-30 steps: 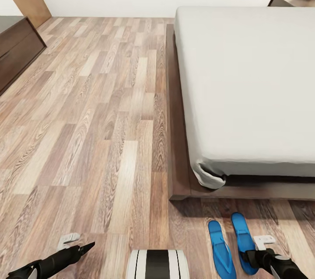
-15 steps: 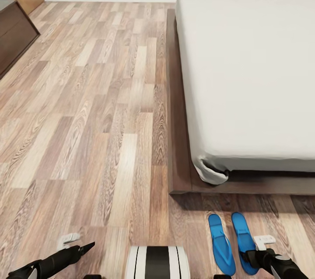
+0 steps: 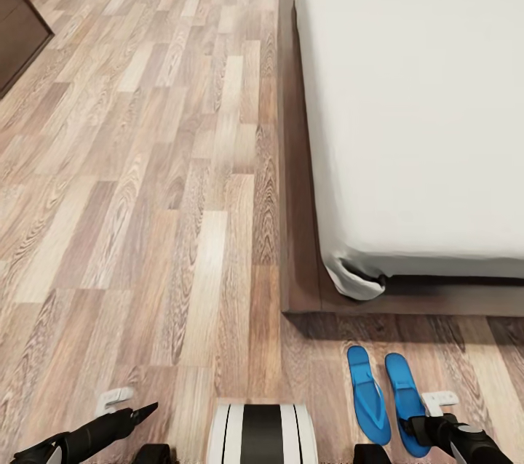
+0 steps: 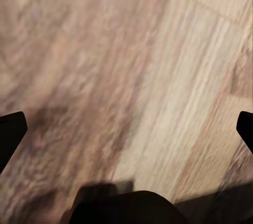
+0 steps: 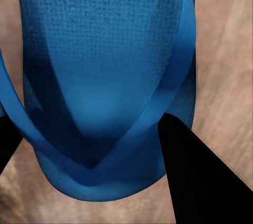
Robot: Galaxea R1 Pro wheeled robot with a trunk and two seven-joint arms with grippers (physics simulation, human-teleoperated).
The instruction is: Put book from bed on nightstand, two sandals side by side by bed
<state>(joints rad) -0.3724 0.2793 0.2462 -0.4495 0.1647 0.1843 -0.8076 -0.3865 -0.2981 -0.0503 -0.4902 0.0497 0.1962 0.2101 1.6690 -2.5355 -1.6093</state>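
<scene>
Now the two bright blue flat flip-flop sandals lie on the wood-plank floor point(image 3: 145, 180), just past the foot end of the bed. One sandal point(image 3: 367, 395) is on the left and the other sandal point(image 3: 406, 400) is right beside it, on the robot's right. They point the same way, heels toward the bed, so they look like a tidy pair.

The right end effector point(image 3: 416, 429) sits at the toe end of the right-hand sandal. From the right wrist camera, the blue sandal point(image 5: 105, 81) and its strap are very close, with a dark finger point(image 5: 197, 176) on one side and another dark tip at the other edge. The fingers look spread around the toe end, but I cannot tell if they are pinching it or have let go. It seems to be there because this sandal is the one being set down next to its twin.

The left end effector point(image 3: 142, 413) hangs low over bare floor, well apart from the sandals. From the left wrist camera its two dark tips point(image 4: 10, 132) are spread wide with nothing between them. It is just waiting out of the way.

The large low bed point(image 3: 295, 231) has a dark brown wood frame and a plain off-white mattress point(image 3: 415, 100). No book shows on the part of the mattress we can see. A dark brown cabinet point(image 3: 18, 31) stands far off on the left.
</scene>
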